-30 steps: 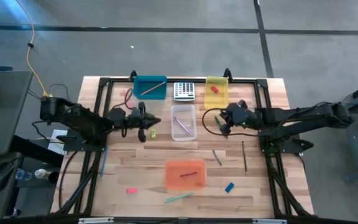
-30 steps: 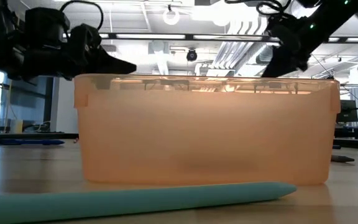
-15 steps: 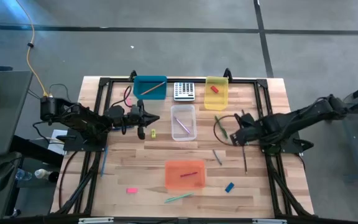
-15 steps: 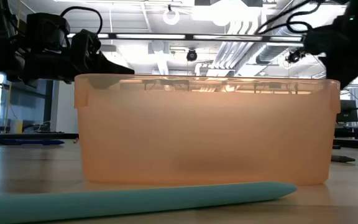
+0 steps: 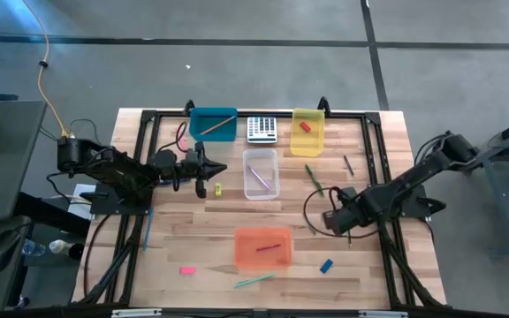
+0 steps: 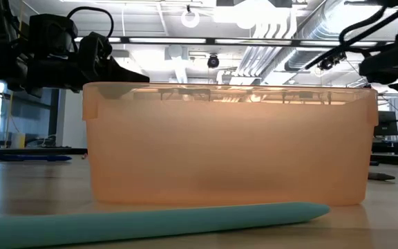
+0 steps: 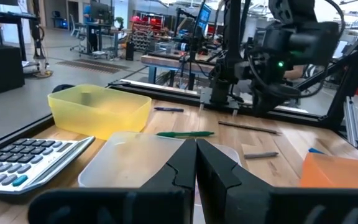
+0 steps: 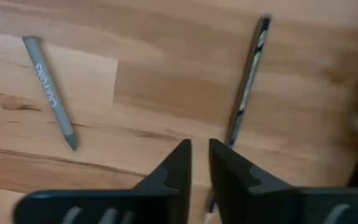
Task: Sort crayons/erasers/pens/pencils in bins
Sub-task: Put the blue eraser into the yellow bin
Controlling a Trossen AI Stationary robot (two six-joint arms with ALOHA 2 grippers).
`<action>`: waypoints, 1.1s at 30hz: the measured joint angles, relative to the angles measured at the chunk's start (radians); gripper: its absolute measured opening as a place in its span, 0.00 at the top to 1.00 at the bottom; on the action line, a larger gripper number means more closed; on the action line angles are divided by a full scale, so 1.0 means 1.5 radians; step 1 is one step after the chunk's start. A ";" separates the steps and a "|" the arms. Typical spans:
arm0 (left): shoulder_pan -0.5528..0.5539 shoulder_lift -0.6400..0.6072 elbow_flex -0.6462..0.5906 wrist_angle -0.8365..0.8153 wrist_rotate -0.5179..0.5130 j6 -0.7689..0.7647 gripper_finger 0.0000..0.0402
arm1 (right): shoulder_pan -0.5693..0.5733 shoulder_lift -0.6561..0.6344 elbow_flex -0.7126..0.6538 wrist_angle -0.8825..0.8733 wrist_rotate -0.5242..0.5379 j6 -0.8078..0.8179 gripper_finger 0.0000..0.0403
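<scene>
My left gripper (image 5: 223, 172) is shut and empty, level above the table left of the clear bin (image 5: 261, 173); its closed fingers (image 7: 196, 163) point over that bin (image 7: 135, 155). My right gripper (image 5: 336, 218) points down, slightly open (image 8: 199, 163), above the bare wood right of the orange bin (image 5: 263, 247). Below it lie a grey crayon (image 8: 50, 90) and a dark pencil (image 8: 247, 81), whose lower end runs behind one finger. A green pen (image 5: 314, 178) lies between the clear bin and my right arm. The teal bin (image 5: 213, 124) and yellow bin (image 5: 308, 131) stand at the far edge.
A calculator (image 5: 262, 129) sits between the teal and yellow bins. Loose on the table: a yellow-green eraser (image 5: 217, 188), a pink eraser (image 5: 186, 270), a blue eraser (image 5: 326, 265), a teal pen (image 5: 254, 281) at the near edge, and a blue pen (image 5: 146, 231) at the left.
My right gripper has swung from beside the yellow bin toward the table's near edge and downward, turning from slanted to pointing straight down over the grey crayon and dark pencil. No object has moved.
</scene>
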 joint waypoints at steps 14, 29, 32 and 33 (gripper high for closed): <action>0.000 0.000 0.000 0.000 0.000 0.000 1.00 | 0.069 0.062 0.000 0.150 -0.006 0.078 0.60; 0.000 0.000 0.001 0.000 0.000 0.007 1.00 | 0.107 0.200 0.074 0.289 -0.137 -0.194 0.58; 0.000 0.000 0.001 0.000 0.000 0.007 1.00 | 0.128 0.241 0.139 0.231 -0.132 -0.315 0.58; 0.000 0.000 0.001 0.000 0.000 0.007 1.00 | 0.134 0.256 0.160 0.211 -0.130 -0.360 0.58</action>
